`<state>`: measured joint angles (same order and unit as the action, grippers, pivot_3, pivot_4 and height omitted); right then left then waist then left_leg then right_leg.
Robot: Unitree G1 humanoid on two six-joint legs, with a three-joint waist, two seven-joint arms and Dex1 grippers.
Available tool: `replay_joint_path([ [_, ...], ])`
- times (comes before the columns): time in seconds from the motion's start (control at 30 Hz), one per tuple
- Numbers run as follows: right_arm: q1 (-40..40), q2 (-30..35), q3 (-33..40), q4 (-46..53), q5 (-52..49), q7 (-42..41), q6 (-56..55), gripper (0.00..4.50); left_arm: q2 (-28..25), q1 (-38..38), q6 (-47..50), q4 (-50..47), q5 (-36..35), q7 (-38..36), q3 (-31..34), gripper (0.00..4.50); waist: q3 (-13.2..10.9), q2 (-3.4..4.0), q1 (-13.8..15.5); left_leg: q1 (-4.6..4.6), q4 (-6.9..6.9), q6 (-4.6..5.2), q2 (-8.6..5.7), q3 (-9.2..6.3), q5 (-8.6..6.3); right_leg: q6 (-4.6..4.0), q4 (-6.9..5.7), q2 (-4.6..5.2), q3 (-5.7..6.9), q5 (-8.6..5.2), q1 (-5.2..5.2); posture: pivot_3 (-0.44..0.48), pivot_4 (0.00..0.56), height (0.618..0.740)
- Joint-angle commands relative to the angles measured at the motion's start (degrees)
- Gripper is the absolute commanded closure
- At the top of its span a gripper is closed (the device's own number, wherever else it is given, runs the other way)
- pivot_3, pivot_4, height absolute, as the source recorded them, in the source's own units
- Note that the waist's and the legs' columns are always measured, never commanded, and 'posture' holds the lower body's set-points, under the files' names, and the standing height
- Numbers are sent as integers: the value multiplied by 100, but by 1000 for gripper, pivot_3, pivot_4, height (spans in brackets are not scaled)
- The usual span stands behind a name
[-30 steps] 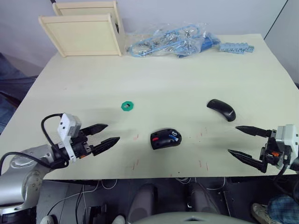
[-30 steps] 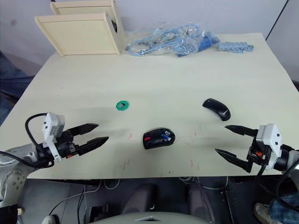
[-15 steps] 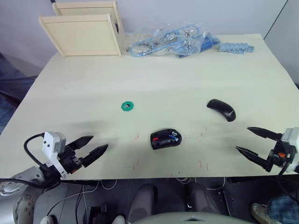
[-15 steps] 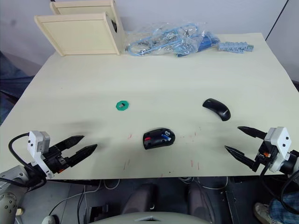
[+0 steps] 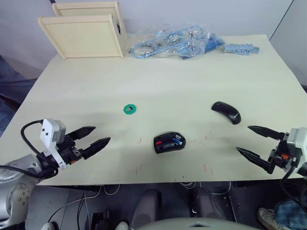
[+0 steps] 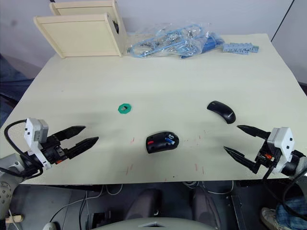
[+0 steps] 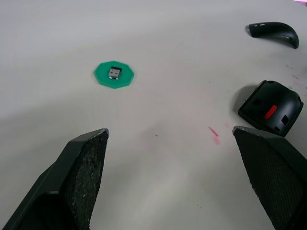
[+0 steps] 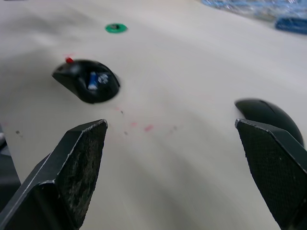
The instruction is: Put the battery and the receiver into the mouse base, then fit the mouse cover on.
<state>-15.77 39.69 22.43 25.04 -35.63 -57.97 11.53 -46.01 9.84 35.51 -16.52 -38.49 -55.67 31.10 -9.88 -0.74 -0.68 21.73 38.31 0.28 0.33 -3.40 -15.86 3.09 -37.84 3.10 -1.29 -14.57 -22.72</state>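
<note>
The black oval mouse base (image 5: 169, 143), blue battery (image 8: 92, 80) in its hollow, lies between the 2 grippers, well apart from each. The left gripper (image 5: 96, 137) and right gripper (image 5: 255, 143) hover spread wide, holding nothing. Farther back lie the glossy black mouse cover (image 5: 227, 111) and a green disc (image 7: 113, 74) carrying the small receiver (image 7: 114, 72).

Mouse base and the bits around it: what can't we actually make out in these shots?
- Mouse base: in the left wrist view its hollow faces away, so the battery is hidden there; the right wrist view shows it, blurred.
- Receiver on the green disc: too small in the head views.
- Mouse cover: underside hidden against the table.
</note>
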Motion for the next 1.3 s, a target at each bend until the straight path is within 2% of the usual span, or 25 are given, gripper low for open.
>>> replay_joint_path([
  [0.03, 332, -56, -211, 581, -308, 166, 108, 0, -361, -523, 55, 307, -7, -191, -251, 91, 0, -1, -1, 1, 1, 0, -3, 0, 0, 0, 0, -3, 3, 0, -1, 0, 150, 740],
  [0.27, 782, -135, -522, 1119, -596, 578, 378, 0, -843, -1639, 89, 1190, 278, -452, -971, 91, -2, -1, -3, 6, -1, 0, -6, -5, 0, 1, 1, -4, 3, 1, -4, 0, 150, 740],
  [0.4, 845, -183, -699, 1357, -610, 769, 465, 0, -1145, -2699, 57, 2133, 765, -754, -1751, 91, -9, -12, 8, 8, 1, 0, -11, -3, 1, 2, -3, -4, 15, 1, -4, 0, 150, 740],
  [0.53, 907, -231, -853, 1394, -518, 863, 447, 0, -1131, -3782, -250, 3309, 1390, -1143, -2530, 91, -10, -14, 1, 6, 2, 0, -14, 4, 1, 2, -8, -7, 16, 1, -3, 0, 150, 740],
  [0.57, 915, -251, -891, 1394, -489, 886, 429, 0, -1068, -4062, -432, 3647, 1597, -1253, -2745, 318, -13, -18, 1, 8, 2, 0, -15, 4, 1, 2, -8, -8, 20, 1, -3, 0, 150, 740],
  [0.67, 928, -302, -991, 1393, -412, 967, 387, 0, -833, -4798, -906, 4552, 2104, -1547, -3254, 1446, -14, -21, -16, 12, 3, 0, -15, 7, 1, 1, -6, -11, 19, 1, -4, 0, 150, 740],
  [0.7, 906, -321, -1014, 1400, -386, 979, 368, 0, -731, -4974, -1027, 4738, 2238, -1578, -3382, 1590, -15, -22, -10, 12, 2, 0, -15, 10, 1, 1, -6, -10, 15, 1, -5, 0, 150, 740],
  [0.73, 888, -338, -1032, 1407, -361, 999, 353, 0, -641, -5114, -1107, 4885, 2338, -1637, -3479, 2139, -17, -26, -1, 15, 4, 0, -18, 8, 1, 2, -6, -10, 18, 1, -6, 0, 150, 740],
  [0.87, 813, -392, -1060, 1414, -277, 1039, 291, 0, -428, -5332, -1251, 5144, 2570, -1701, -3617, 2139, -18, -28, -20, 24, 6, 0, -18, 5, 1, 2, -5, -9, 20, 1, -11, 0, 150, 740],
  [1.0, 764, -504, -1124, 1450, -176, 1138, 236, 0, -117, -5468, -1357, 5302, 2752, -1412, -3595, 2139, -19, -30, -19, 32, 6, 0, -16, 6, 2, 2, -15, -10, 16, 2, -30, 0, 150, 740],
  [1.1, 723, -545, -1147, 1493, -144, 1199, 230, 0, -23, -5498, -1356, 5337, 2785, -1401, -3553, 2928, -19, -30, -10, 33, 10, 0, -16, 5, 2, 2, -19, -10, 18, 2, -29, 0, 150, 740],
  [1.17, 663, -557, -1142, 1524, -131, 1228, 219, 0, 7, -5484, -1423, 5358, 2829, -1366, -3527, 3960, -19, -31, -12, 35, 12, 0, -17, 5, 2, 3, -19, -10, 18, 3, -29, 0, 150, 740],
  [1.3, 586, -569, -1146, 1563, -113, 1269, 203, 0, 63, -5448, -1511, 5370, 2866, -1311, -3495, 3960, -19, -31, -14, 34, 12, 0, -17, 4, 2, 3, -19, -10, 18, 3, -29, 0, 150, 740],
])
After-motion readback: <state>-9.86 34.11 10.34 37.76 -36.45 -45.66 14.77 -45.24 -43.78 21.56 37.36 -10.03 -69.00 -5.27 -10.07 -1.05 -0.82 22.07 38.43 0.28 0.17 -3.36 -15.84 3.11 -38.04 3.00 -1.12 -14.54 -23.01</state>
